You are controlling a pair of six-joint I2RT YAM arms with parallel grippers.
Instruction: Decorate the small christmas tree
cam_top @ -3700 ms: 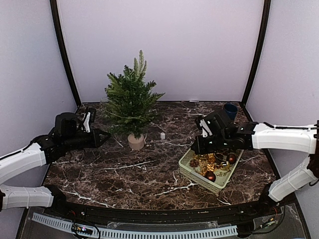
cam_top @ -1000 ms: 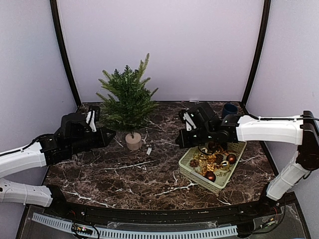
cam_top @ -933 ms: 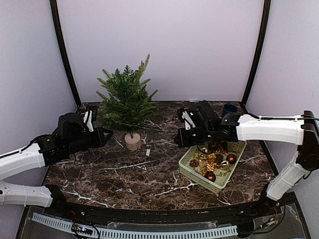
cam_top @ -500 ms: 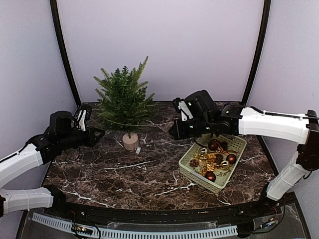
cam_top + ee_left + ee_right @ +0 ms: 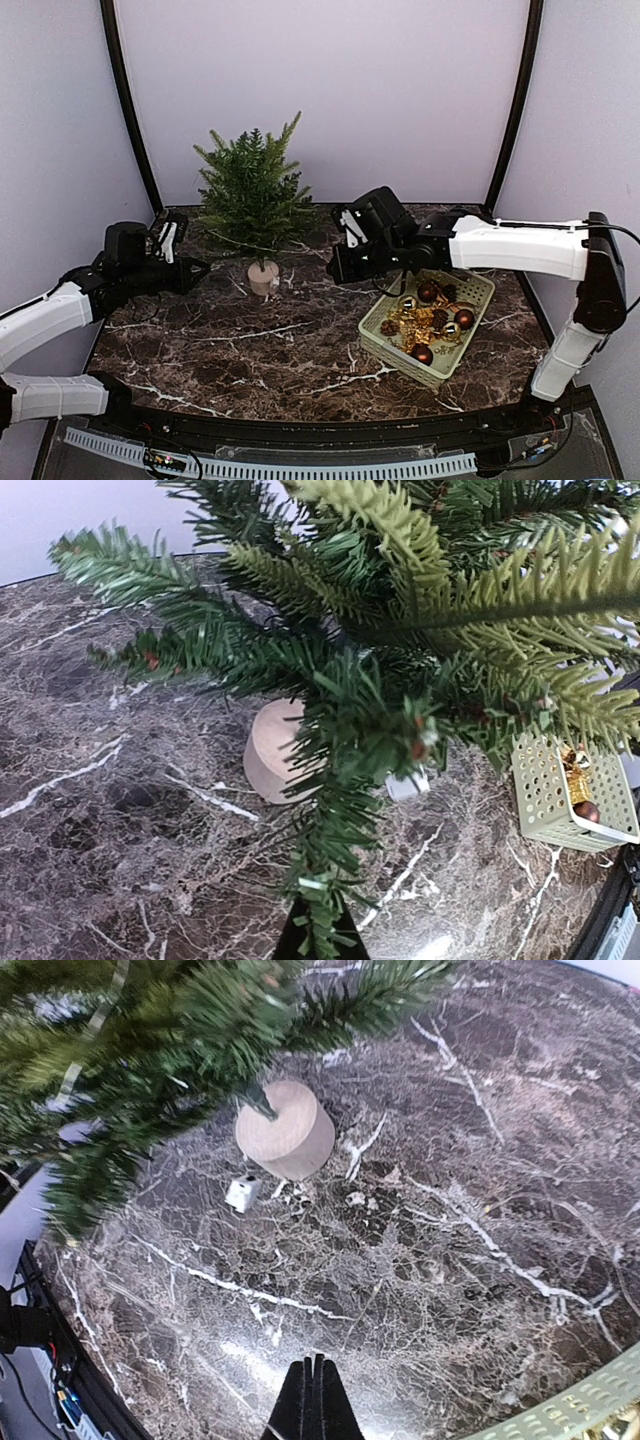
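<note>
Both clenched | left fingers (image 5: 288,942) pinch small christmas tree (image 5: 380,710) branch | right fingers (image 5: 303,1407) empty, shut

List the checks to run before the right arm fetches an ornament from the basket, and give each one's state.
1. Left gripper shut on a lower branch tip of the small christmas tree: ok.
2. The tree's pot resting on the marble table: ok.
3. Right gripper open for a pick: not ok; it is shut and empty over the tabletop.
4. Ornaments available in the basket: ok.
5. Small white object beside the pot, clear of the path: cannot tell.
</note>
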